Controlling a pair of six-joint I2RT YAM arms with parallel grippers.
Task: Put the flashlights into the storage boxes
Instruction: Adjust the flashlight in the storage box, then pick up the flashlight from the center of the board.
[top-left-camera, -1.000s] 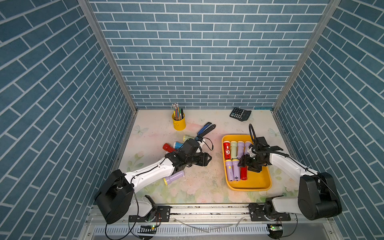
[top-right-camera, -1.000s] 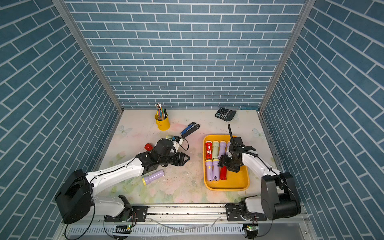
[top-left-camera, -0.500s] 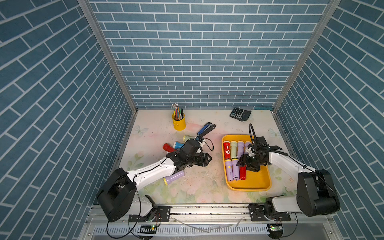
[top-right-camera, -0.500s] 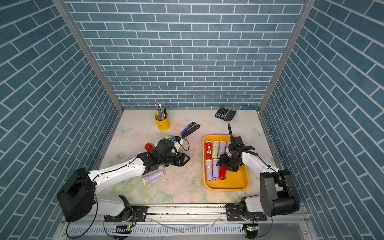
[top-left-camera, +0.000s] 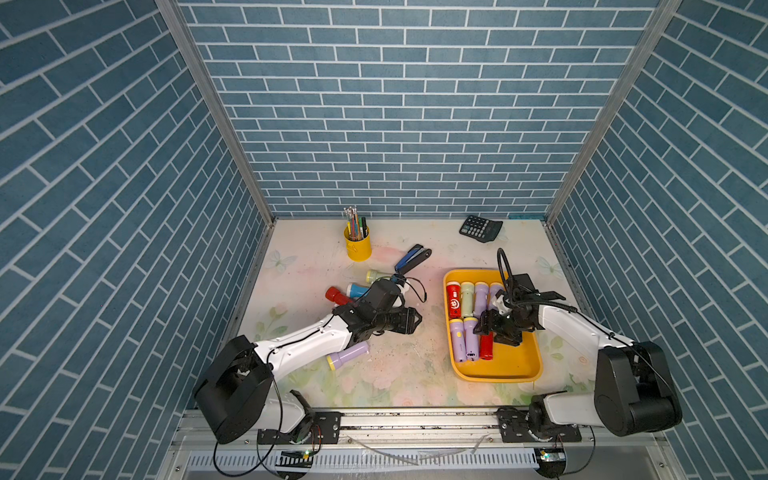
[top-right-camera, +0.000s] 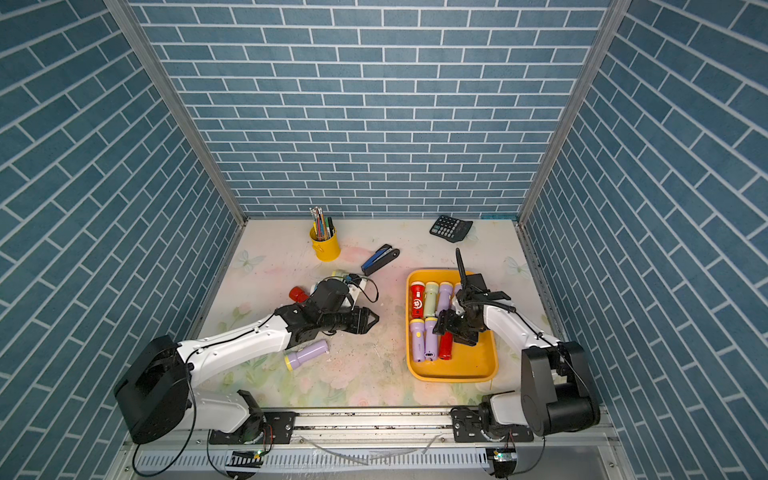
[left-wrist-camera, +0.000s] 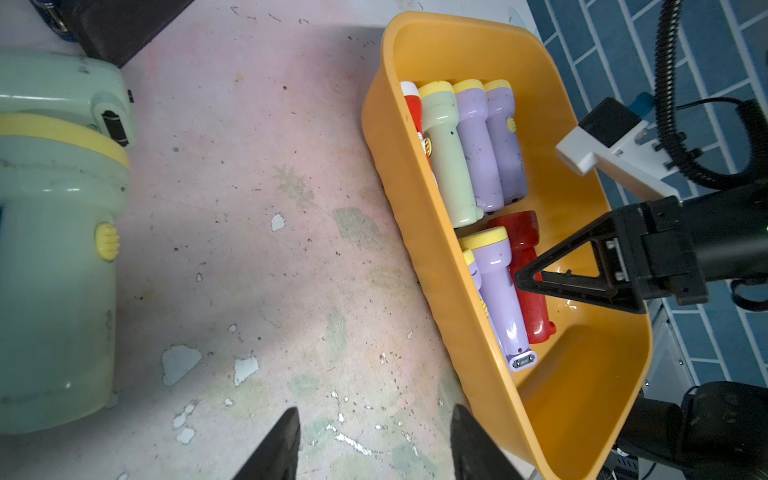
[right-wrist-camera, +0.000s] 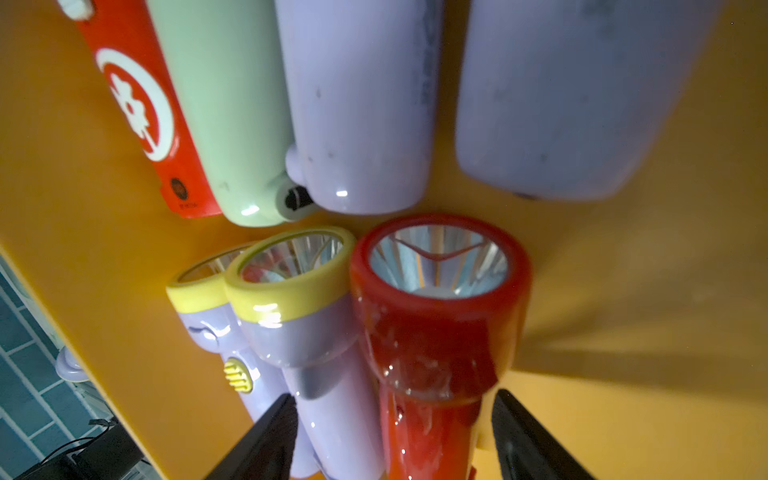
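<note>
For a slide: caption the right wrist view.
Right gripper, jaws open, above a red flashlight lying beside lilac flashlights in the yellow tray.

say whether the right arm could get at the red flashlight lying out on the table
Probably not as things stand: the red flashlight lies beyond the left arm, whose wrist and open left gripper sit between it and the right gripper, which hangs open over the tray.
</note>
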